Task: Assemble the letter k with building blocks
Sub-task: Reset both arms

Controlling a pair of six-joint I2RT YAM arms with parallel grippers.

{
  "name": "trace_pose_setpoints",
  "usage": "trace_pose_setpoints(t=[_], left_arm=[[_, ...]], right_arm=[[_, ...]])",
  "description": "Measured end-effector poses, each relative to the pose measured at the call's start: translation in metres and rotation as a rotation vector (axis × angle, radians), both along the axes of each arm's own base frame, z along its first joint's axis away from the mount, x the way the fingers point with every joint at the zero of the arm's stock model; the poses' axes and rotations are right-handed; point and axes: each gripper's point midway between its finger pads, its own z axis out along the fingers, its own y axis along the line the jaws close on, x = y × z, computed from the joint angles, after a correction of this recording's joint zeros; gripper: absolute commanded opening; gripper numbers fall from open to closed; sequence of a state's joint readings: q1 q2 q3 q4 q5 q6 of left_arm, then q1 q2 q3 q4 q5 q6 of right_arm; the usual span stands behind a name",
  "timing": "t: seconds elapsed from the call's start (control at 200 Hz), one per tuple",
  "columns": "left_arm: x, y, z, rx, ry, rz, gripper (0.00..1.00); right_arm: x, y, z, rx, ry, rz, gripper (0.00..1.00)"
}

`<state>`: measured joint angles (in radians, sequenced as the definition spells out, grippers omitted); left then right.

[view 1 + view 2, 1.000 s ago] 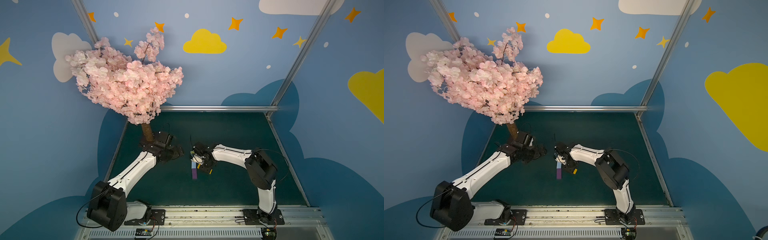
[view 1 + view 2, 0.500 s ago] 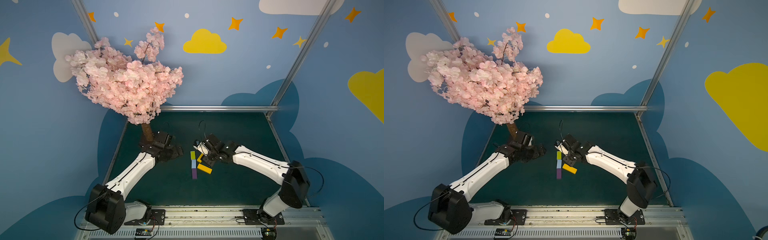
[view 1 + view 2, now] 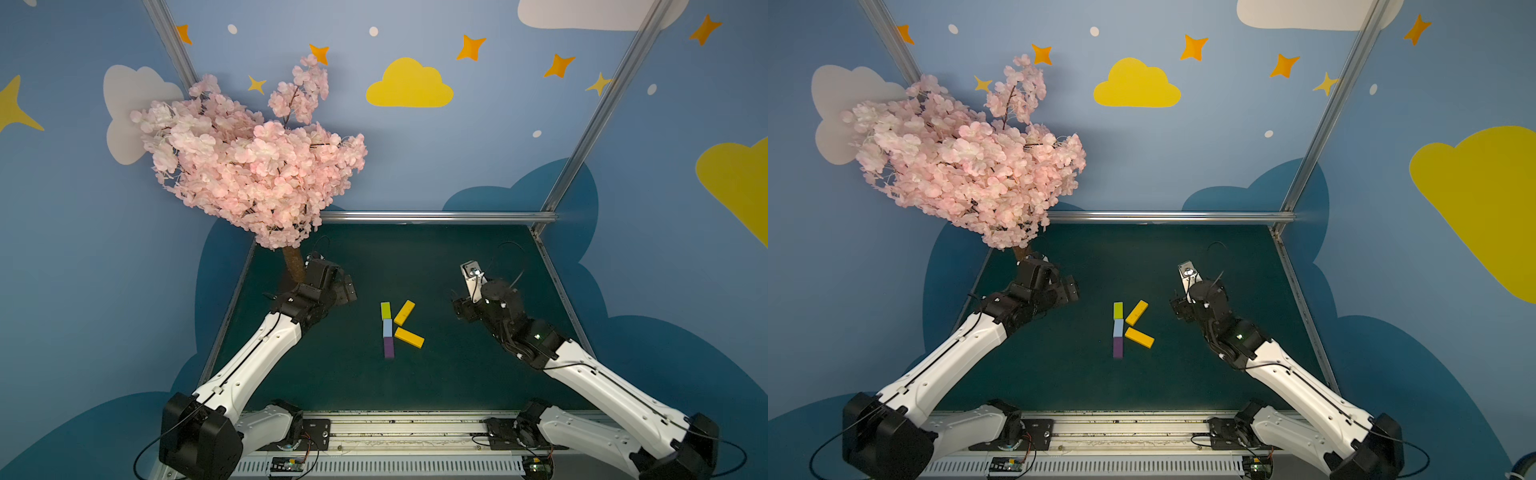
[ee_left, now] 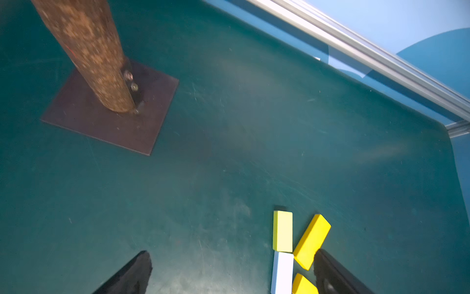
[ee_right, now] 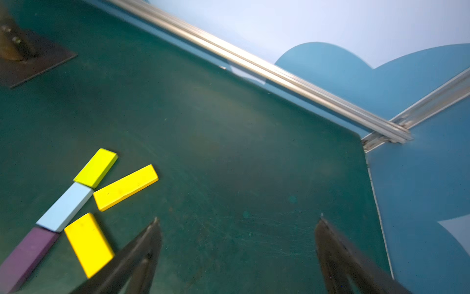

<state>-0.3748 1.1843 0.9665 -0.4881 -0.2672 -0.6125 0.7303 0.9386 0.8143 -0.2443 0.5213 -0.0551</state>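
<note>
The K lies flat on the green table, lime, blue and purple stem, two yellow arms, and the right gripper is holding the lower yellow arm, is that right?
Not quite. The right gripper holds nothing: in the right wrist view its fingers stand open over bare table, apart from the lower yellow arm. The rest stands.

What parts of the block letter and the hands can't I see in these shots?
purple block: right wrist view, cut off by the picture's edge; absent from the left wrist view.
lower orange-yellow block: left wrist view, cut off by the picture's edge.
left hand: both top views, too dark and small to read its jaws.
</note>
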Motion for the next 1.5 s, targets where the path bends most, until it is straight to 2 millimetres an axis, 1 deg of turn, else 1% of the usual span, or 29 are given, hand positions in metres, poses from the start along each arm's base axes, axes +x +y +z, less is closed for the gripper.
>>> trace_pose_setpoints(t=[0.09, 0.155, 0.195, 0.27, 0.35, 0.405, 0.486, 0.541, 0.596, 0.661, 0.726, 0.766, 0.851, 0.966, 1.051, 1.141, 1.206, 1.271, 1.397, 1.502], left_arm=[[0.002, 0.006, 0.006, 0.024, -0.031, 0.016, 1.0], [0.001, 0.01, 0.008, 0.038, -0.053, 0.027, 1.0], [0.0, 0.013, 0.009, 0.047, -0.063, 0.033, 1.0], [-0.003, 0.02, 0.007, 0.071, -0.081, 0.053, 1.0], [-0.004, 0.029, -0.001, 0.117, -0.098, 0.078, 1.0], [-0.005, 0.037, -0.011, 0.161, -0.104, 0.096, 1.0], [-0.006, 0.05, -0.025, 0.24, -0.106, 0.123, 1.0], [-0.005, 0.058, -0.03, 0.301, -0.11, 0.139, 1.0], [-0.002, 0.066, -0.03, 0.361, -0.123, 0.163, 1.0], [0.002, 0.076, -0.022, 0.428, -0.17, 0.199, 1.0], [0.007, 0.085, -0.014, 0.482, -0.233, 0.224, 1.0], [0.008, 0.089, -0.014, 0.509, -0.263, 0.228, 1.0], [0.008, 0.1, -0.022, 0.565, -0.294, 0.231, 1.0], [0.013, 0.116, -0.036, 0.603, -0.302, 0.237, 1.0], [0.021, 0.121, -0.047, 0.631, -0.315, 0.215, 1.0], [0.026, 0.123, -0.061, 0.65, -0.329, 0.176, 1.0], [0.03, 0.127, -0.067, 0.655, -0.339, 0.167, 1.0], [0.034, 0.131, -0.065, 0.644, -0.364, 0.162, 1.0], [0.047, 0.139, -0.049, 0.585, -0.427, 0.188, 1.0], [0.053, 0.129, -0.041, 0.531, -0.472, 0.139, 1.0]], right_arm=[[0.001, -0.021, 0.017, 0.046, -0.066, -0.071, 0.95], [0.002, -0.036, 0.026, 0.07, -0.1, -0.129, 0.97], [0.003, -0.046, 0.027, 0.077, -0.111, -0.167, 0.98], [0.006, -0.061, 0.022, 0.087, -0.111, -0.225, 0.98], [0.008, -0.076, 0.005, 0.094, -0.085, -0.277, 0.98], [0.01, -0.087, -0.013, 0.105, -0.053, -0.314, 0.98], [0.013, -0.109, -0.041, 0.128, 0.006, -0.399, 0.98], [0.016, -0.122, -0.056, 0.147, 0.04, -0.454, 0.98], [0.02, -0.137, -0.069, 0.166, 0.061, -0.519, 0.98], [0.025, -0.153, -0.08, 0.191, 0.054, -0.581, 0.98], [0.031, -0.164, -0.092, 0.213, 0.031, -0.614, 0.97], [0.034, -0.169, -0.101, 0.22, 0.029, -0.626, 0.98], [0.045, -0.172, -0.121, 0.216, 0.057, -0.634, 0.98], [0.065, -0.168, -0.136, 0.194, 0.05, -0.598, 0.98], [0.076, -0.164, -0.147, 0.146, 0.052, -0.572, 0.97], [0.085, -0.163, -0.153, 0.115, 0.039, -0.554, 0.98], [0.09, -0.162, -0.155, 0.113, 0.018, -0.544, 0.98], [0.094, -0.161, -0.156, 0.121, -0.012, -0.532, 0.98], [0.092, -0.159, -0.17, 0.115, -0.001, -0.508, 0.98], [0.095, -0.159, -0.168, 0.125, -0.01, -0.495, 0.98]])
